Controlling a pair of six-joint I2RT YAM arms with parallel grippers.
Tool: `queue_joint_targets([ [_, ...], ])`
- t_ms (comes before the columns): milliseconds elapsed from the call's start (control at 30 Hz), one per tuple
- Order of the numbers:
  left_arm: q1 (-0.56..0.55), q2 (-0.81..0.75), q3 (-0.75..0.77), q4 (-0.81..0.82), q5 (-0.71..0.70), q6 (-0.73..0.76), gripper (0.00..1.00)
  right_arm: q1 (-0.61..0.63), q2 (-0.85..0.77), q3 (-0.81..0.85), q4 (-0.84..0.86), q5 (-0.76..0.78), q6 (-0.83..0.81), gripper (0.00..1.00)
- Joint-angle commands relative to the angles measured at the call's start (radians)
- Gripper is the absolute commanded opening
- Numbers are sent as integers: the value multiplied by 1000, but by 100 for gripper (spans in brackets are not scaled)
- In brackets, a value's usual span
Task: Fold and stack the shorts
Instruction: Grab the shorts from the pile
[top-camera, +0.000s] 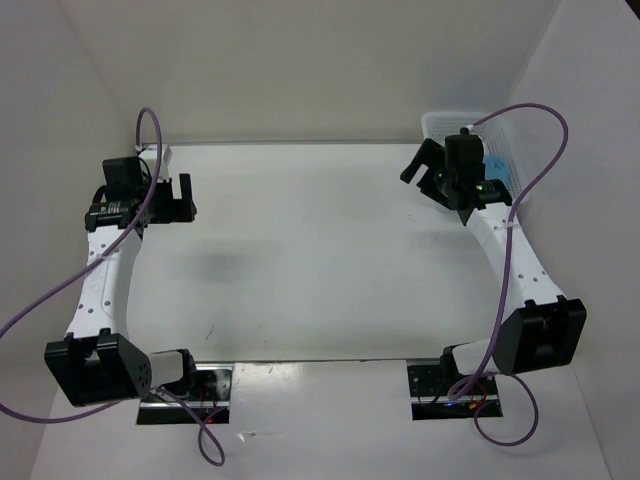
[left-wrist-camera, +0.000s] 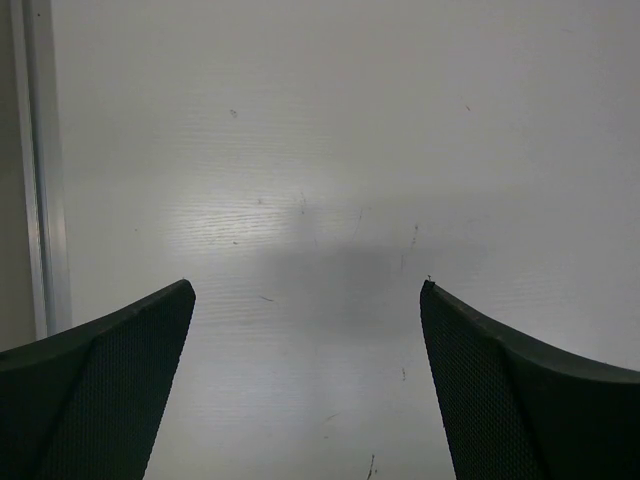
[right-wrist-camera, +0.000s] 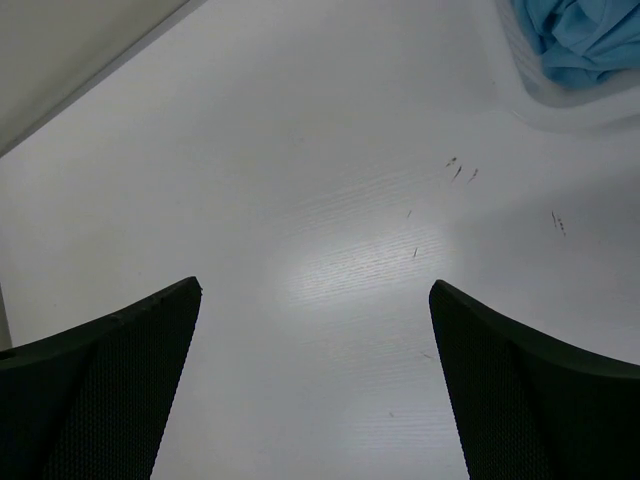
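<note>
The shorts (right-wrist-camera: 585, 40) lie bunched in the basket (right-wrist-camera: 545, 105), near my right fingers (right-wrist-camera: 100, 400); left fingers (left-wrist-camera: 520, 400) well apart from it; both pairs spread, empty.

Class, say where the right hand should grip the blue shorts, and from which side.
Probably the bunched top folds of the shorts, coming down from above with the right hand: they lie crumpled inside the basket, whose wall blocks a sideways reach.

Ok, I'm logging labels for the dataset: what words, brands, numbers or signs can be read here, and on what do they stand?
None can be read. The table, the basket, the shorts, the left gripper and the right gripper show no readable lettering. The small dark marks on the table look like scratches, not text.
</note>
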Motion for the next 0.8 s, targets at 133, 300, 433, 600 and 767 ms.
queue_joint_targets([
  [133, 6, -67, -1, 6, -15, 4, 100, 7, -52, 13, 40, 95, -20, 100],
  [300, 6, -86, -33, 25, -15, 4, 100, 7, 17, 80, 52, 118, -85, 100],
  [433, 6, -86, -33, 25, -24, 4, 100, -28, 90, 169, 80, 158, -151, 100],
  [600, 6, -86, -42, 25, -24, 4, 100, -169, 276, 296, 43, 138, -174, 100],
  [767, 6, -67, -42, 14, -24, 4, 100, -287, 429, 425, 43, 121, -194, 100],
])
